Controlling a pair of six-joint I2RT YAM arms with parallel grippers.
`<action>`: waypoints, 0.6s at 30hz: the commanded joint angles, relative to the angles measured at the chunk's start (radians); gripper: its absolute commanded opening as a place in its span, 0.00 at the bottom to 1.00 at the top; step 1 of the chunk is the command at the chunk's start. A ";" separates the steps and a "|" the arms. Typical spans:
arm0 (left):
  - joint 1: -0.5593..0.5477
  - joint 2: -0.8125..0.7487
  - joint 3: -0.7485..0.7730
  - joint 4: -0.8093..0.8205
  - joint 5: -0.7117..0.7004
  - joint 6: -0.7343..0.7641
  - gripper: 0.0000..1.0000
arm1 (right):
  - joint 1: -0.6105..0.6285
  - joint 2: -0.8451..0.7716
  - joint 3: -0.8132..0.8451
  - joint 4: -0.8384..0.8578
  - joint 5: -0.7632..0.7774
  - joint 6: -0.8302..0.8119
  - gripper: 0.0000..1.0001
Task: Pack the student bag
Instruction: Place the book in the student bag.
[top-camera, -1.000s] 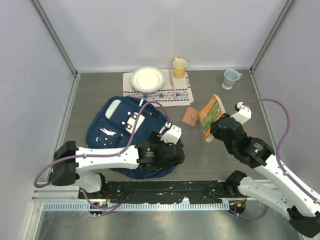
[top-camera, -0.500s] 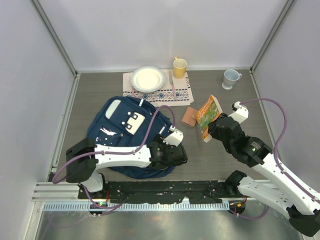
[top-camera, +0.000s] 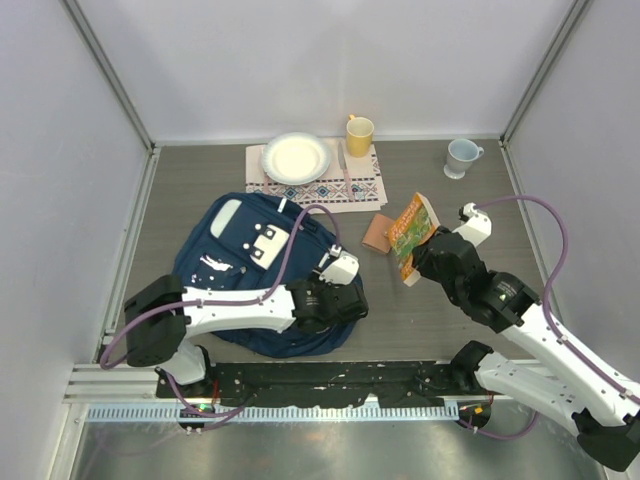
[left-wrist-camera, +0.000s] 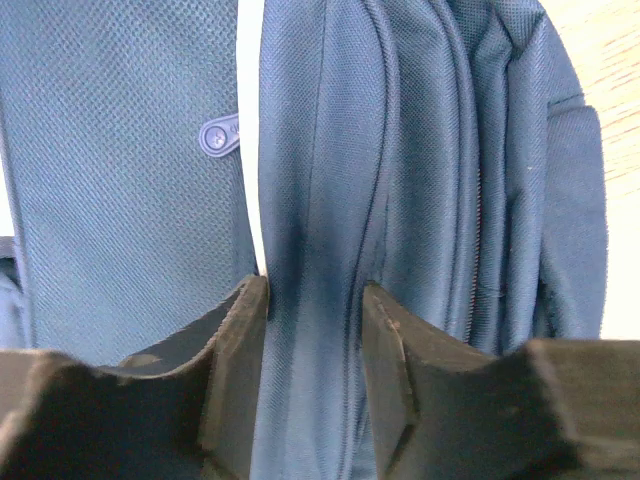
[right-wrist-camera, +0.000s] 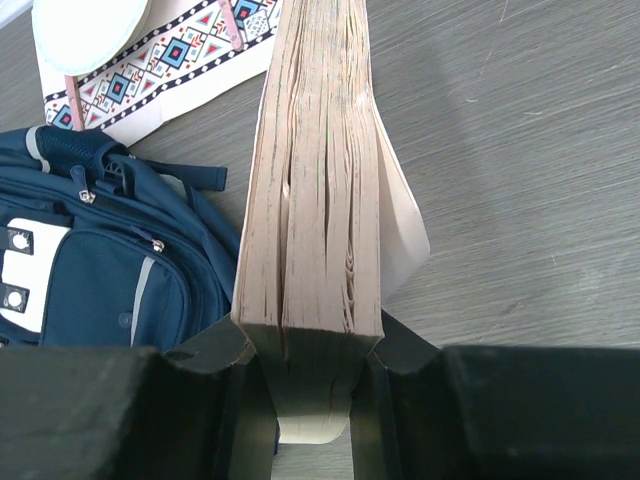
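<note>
The student bag (top-camera: 240, 250), navy blue with a white buckle patch, lies flat at centre left. My left gripper (top-camera: 320, 300) is down on its near right edge. In the left wrist view a raised fold of bag fabric (left-wrist-camera: 315, 200) beside the zipper seams fills the gap between the left gripper's (left-wrist-camera: 315, 300) fingers. My right gripper (top-camera: 425, 258) holds a thick book (top-camera: 410, 232) with an orange and green cover above the table, right of the bag. In the right wrist view the book (right-wrist-camera: 320, 180) stands page-edge up between the right gripper's (right-wrist-camera: 310, 350) fingers, with the bag (right-wrist-camera: 110, 270) to the left.
A small brown wallet (top-camera: 378, 232) lies just left of the book. At the back, a white plate (top-camera: 296, 157) and a yellow cup (top-camera: 359, 133) rest on a patterned placemat (top-camera: 335, 190). A pale blue mug (top-camera: 461, 156) stands at the back right.
My left gripper's jaws have narrowed onto a fold of the bag at its near right edge. The right gripper has carried the book slightly left.
</note>
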 joint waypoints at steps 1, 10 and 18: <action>0.014 -0.024 -0.015 0.009 -0.004 -0.013 0.35 | -0.003 0.008 0.015 0.118 0.021 0.015 0.01; 0.014 -0.105 0.019 -0.049 -0.045 -0.011 0.00 | -0.004 -0.002 0.008 0.124 -0.030 -0.018 0.01; 0.031 -0.329 0.105 -0.106 -0.133 0.058 0.00 | -0.004 -0.088 -0.035 0.162 -0.229 -0.022 0.01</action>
